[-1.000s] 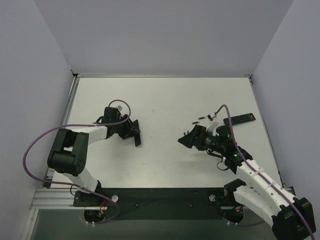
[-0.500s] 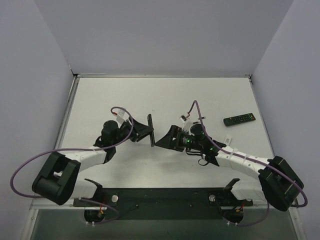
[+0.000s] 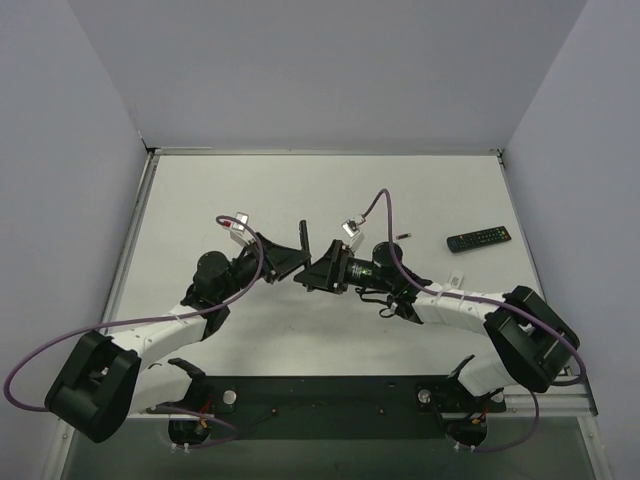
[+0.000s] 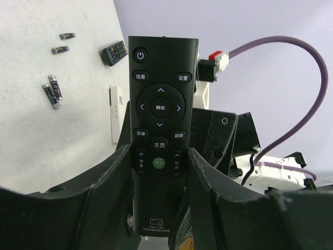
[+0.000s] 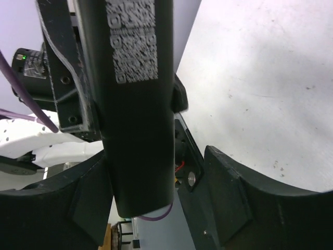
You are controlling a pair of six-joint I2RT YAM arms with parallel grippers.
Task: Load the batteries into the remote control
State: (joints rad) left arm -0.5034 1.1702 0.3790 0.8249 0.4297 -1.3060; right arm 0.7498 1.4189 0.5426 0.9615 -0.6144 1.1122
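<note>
Walls [image 3: 330, 70] of plain pale lilac shut in the white table [image 3: 420, 190] at the left, the back and the right. A metal rail [image 3: 85, 405] lay at its near left corner, and a black base plate [image 3: 330, 395] ran along the near edge under both arms. The matt table top showed a few small dark specks in the right wrist view.

Both arms reached inward and met above the middle of the table. The left fingers [image 4: 112, 177] were clamped on the lower sides of the remote control [image 4: 160, 104], which they held off the table with its buttons facing the left wrist camera. The right fingers [image 5: 229, 203] stood apart on either side of the same remote's back, near its lower end. A clear gap showed beside one of them, so they were not gripping it.

The batteries [image 4: 60, 50] lay loose on the table toward the far right: two singly and two side by side, touching or nearly so. A second remote [image 3: 478, 239] lay flat near them, close to the right wall. A small white strip [image 4: 116, 117] rested on the table between the batteries and the arms. A purple cable [image 4: 283, 39] looped out from the right wrist against the lilac wall.
</note>
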